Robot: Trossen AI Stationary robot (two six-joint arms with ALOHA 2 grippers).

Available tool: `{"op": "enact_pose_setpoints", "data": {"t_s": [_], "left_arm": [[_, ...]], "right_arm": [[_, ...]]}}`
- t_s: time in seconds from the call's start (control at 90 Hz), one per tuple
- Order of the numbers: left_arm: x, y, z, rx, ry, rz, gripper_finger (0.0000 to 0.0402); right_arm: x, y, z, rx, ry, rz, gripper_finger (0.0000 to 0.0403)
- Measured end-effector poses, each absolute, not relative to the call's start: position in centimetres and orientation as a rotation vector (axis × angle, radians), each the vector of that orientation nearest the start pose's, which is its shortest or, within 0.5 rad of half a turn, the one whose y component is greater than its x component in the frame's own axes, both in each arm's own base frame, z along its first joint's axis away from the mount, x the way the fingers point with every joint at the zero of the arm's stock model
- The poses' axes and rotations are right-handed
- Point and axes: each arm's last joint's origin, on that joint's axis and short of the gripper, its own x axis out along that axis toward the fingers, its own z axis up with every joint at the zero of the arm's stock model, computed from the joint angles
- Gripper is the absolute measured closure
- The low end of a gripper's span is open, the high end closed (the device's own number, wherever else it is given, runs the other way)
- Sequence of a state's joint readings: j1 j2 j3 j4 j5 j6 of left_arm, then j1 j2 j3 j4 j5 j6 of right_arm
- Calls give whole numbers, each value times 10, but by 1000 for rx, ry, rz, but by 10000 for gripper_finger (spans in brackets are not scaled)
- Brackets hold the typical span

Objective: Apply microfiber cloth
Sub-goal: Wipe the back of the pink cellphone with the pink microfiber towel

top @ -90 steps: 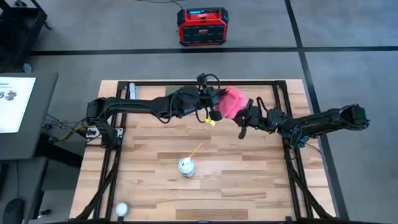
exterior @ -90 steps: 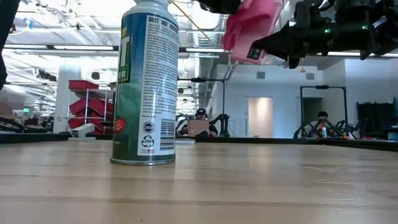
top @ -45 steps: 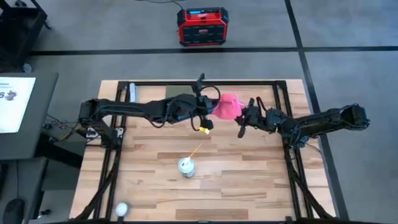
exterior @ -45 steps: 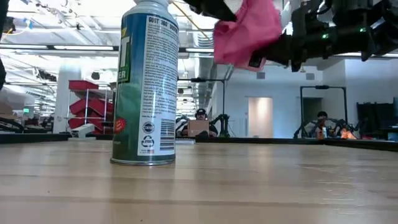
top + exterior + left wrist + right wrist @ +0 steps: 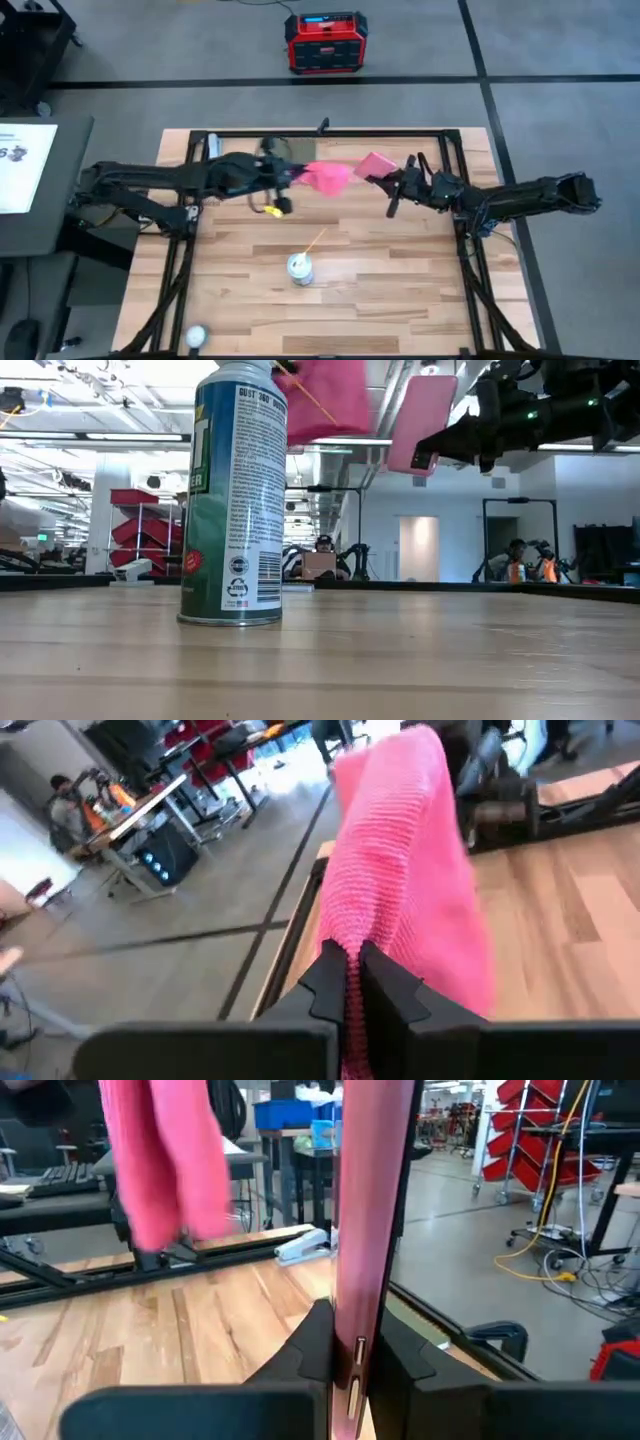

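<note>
I see the microfiber cloth (image 5: 325, 177) as a soft, bright pink piece of fabric with a fine ribbed weave, bunched and crumpled instead of spread flat. It hangs in the air above the far half of the worktop (image 5: 380, 280), touching no surface. My left gripper (image 5: 347, 982) has its fingers (image 5: 325, 978) pinched tight on one gathered edge, and the rest of the cloth (image 5: 405, 870) drapes loosely away from that pinch. From the low camera the cloth (image 5: 325, 400) sits high up, just right of the spray can's top. It is near the pink-backed phone (image 5: 377, 165) but apart from it, on the phone's left
</note>
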State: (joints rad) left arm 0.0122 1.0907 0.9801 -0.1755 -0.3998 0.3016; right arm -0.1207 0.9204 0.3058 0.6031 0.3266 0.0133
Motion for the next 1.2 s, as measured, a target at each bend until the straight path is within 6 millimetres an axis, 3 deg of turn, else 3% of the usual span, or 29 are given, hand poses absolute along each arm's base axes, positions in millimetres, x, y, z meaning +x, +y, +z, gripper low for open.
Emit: {"op": "enact_pose_setpoints", "data": {"t_s": [0.133, 0.256, 0.478, 0.633, 0.811, 0.967, 1.2], "left_arm": [[203, 12, 319, 281, 310, 363, 401], [184, 9, 293, 200, 268, 323, 402], [177, -6, 252, 6, 269, 150, 402], [176, -14, 229, -9, 338, 175, 402], [168, -16, 224, 12, 303, 178, 402], [150, -13, 220, 29, 262, 174, 402], [122, -9, 188, -7, 206, 148, 402]], "right_arm": [[180, -32, 222, 5, 35, -483, 387], [176, -32, 223, 14, 45, -492, 387], [174, -32, 222, 16, 63, -515, 387], [174, -32, 221, 26, 68, -517, 387], [174, -32, 220, 31, 81, -517, 387], [174, -32, 219, 30, 89, -517, 387], [174, -32, 219, 29, 89, -517, 387]]}}
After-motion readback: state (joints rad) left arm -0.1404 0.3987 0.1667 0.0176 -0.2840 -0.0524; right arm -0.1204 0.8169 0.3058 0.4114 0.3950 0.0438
